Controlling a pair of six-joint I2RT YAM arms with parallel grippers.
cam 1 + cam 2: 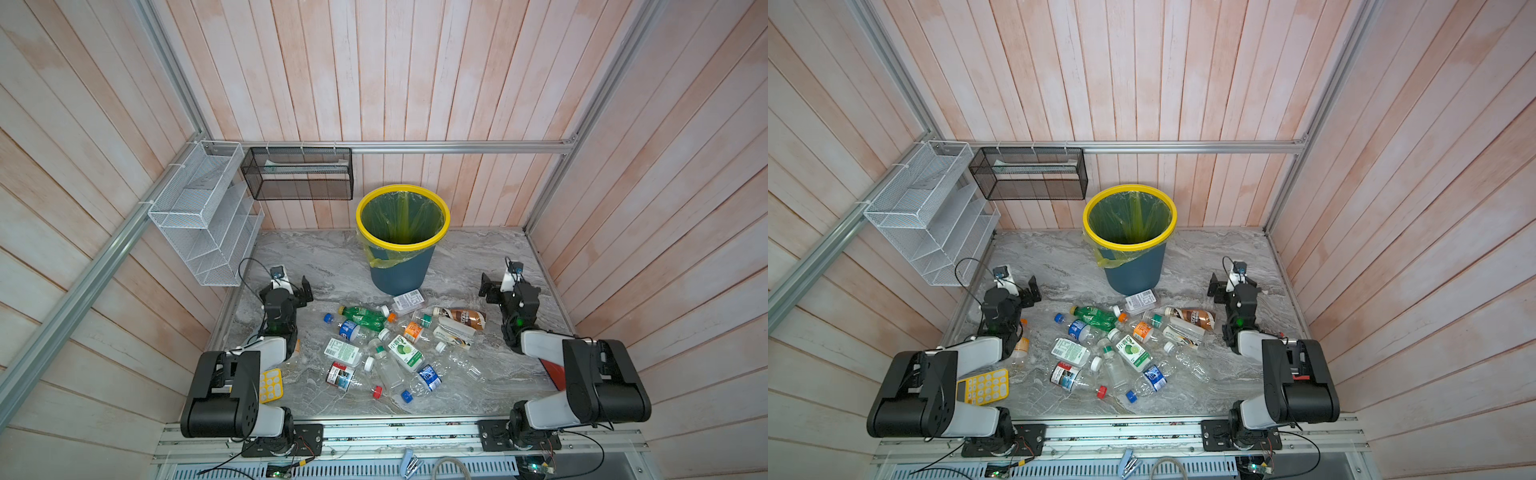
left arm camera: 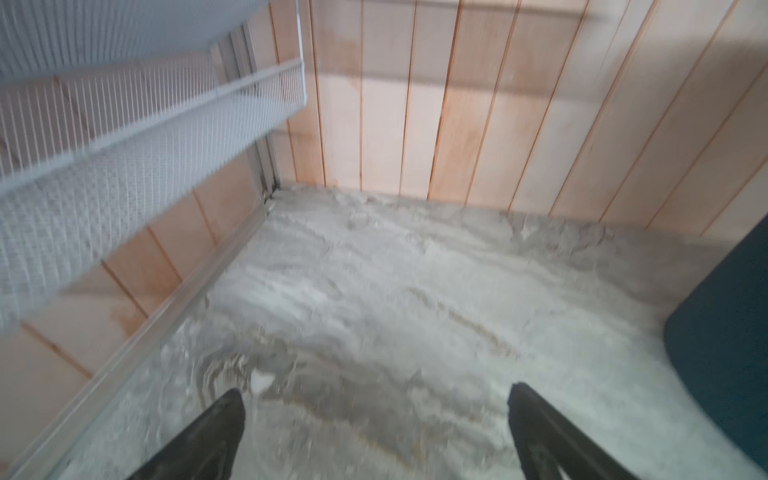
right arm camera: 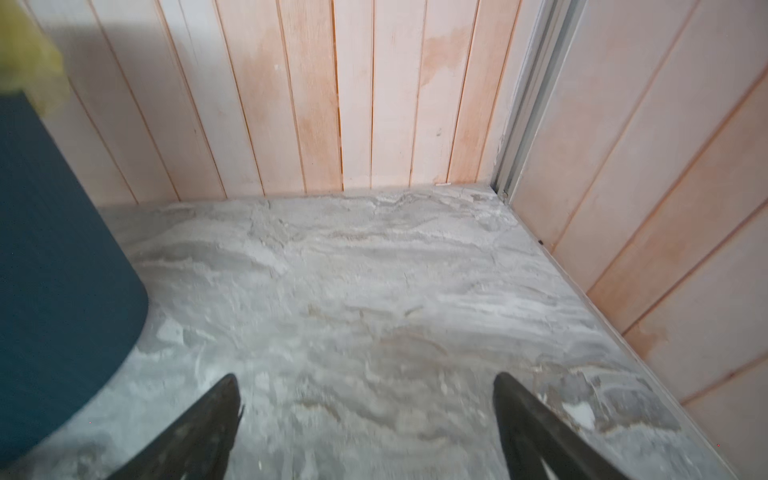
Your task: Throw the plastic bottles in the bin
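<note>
Both top views: about 15 small, mostly clear plastic bottles [image 1: 405, 352] heaped near round teal yellow-rimmed bin [image 1: 399, 274]; bin seemingly empty, bottom dim.
Left wrist: left gripper [image 2: 376, 399] spread, empty.
Right wrist: right gripper [image 3: 365, 386] spread, empty.
Whole job left.

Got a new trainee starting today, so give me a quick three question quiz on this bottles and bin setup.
1. True or false: the green bottle stands upright.
2. The bin has a rim that is: A red, B yellow, C white.
3. What do the left gripper and the right gripper hold?

Key:
1. False, it lies on its side.
2. B.
3. Nothing; the jaws of both stand open.
</note>
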